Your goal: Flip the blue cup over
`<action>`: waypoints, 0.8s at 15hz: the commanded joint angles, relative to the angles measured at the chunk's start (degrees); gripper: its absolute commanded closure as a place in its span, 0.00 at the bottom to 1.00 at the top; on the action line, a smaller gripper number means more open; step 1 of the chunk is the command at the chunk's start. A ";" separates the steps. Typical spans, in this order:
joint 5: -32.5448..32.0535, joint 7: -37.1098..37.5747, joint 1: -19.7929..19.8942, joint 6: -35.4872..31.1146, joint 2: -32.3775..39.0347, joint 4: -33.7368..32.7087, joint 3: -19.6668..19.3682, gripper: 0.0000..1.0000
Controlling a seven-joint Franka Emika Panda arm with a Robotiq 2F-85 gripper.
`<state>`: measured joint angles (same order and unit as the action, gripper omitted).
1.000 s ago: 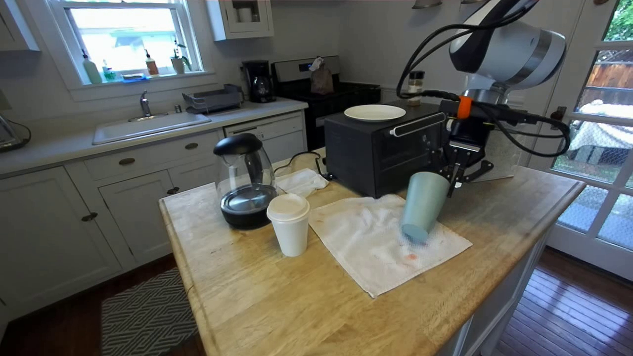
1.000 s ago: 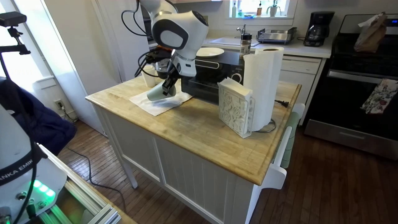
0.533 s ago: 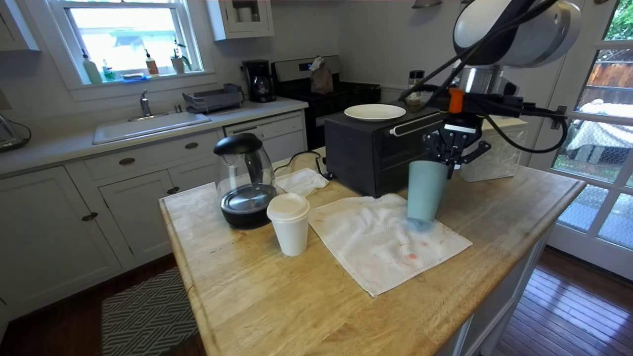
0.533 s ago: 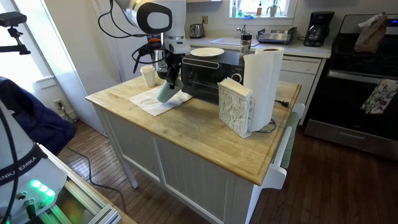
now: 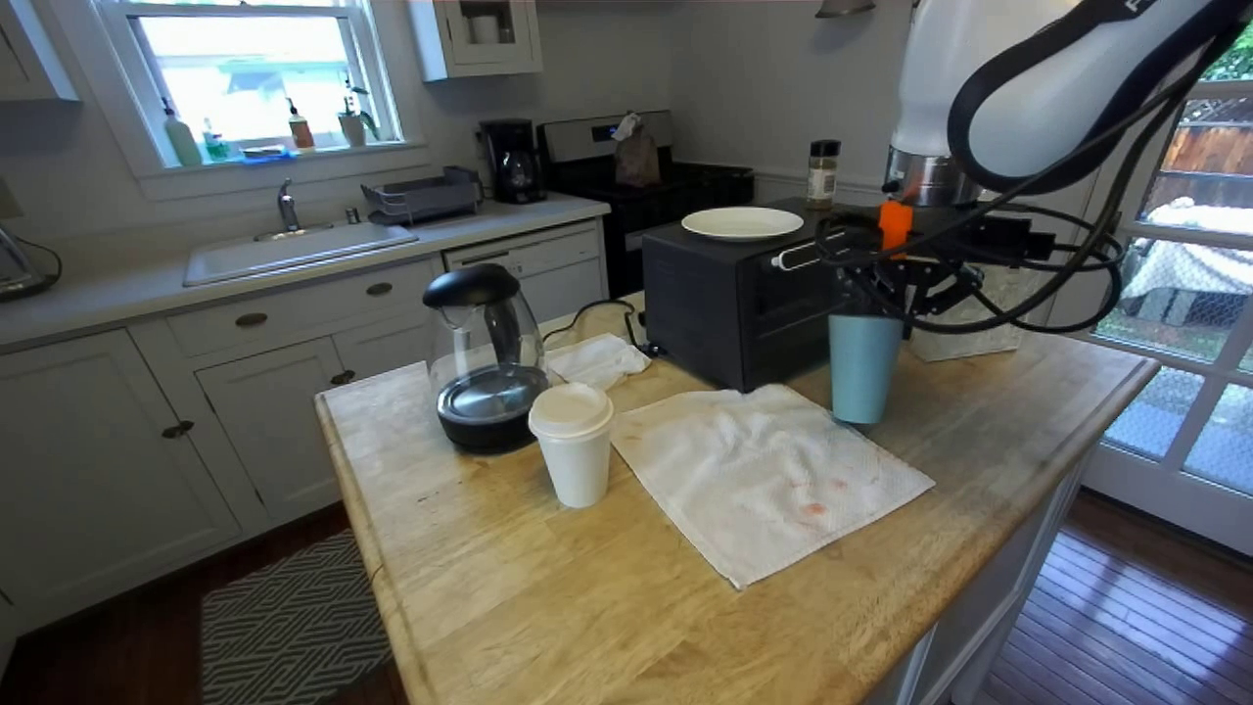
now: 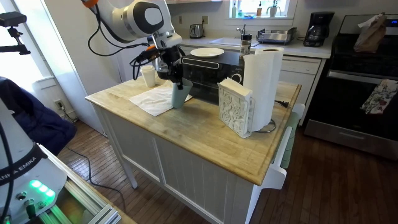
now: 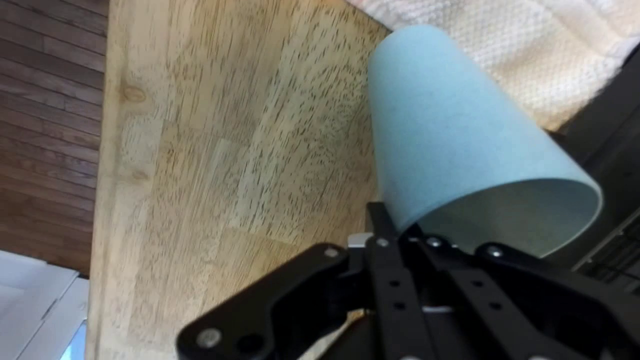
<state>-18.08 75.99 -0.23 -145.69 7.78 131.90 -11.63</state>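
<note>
Across the wooden island top, in an exterior view, I see the blue cup tilted, mouth up, by the far right edge of a white cloth (whether its base touches anything, I can't tell). The black claw grips it at the rim, one finger inside the wall and one out. Well left stand a lidded white cup and, farther back, a glass kettle.

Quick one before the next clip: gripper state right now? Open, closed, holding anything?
Gripper: closed, holding the blue cup by its wall at the rim.
</note>
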 commanded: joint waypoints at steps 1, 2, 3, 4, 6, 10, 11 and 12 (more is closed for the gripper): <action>-9.90 10.16 -0.57 0.40 -2.86 2.01 -0.49 0.99; -12.05 12.35 -0.47 0.81 -2.98 2.00 -0.29 0.99; -13.89 14.31 -0.41 1.15 -3.11 2.08 -0.07 0.99; -15.69 16.24 -0.34 1.45 -3.14 2.10 0.10 0.99; -18.17 19.58 -0.21 1.48 -2.73 2.30 0.58 0.99; -22.30 25.94 -0.07 1.63 -2.10 2.81 1.39 0.99; -23.41 27.50 -0.05 1.69 -2.13 2.90 1.56 0.99; -23.99 28.54 0.01 1.76 -2.20 3.07 1.79 0.99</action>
<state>-38.46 99.42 -0.24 -144.81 6.69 134.06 -10.54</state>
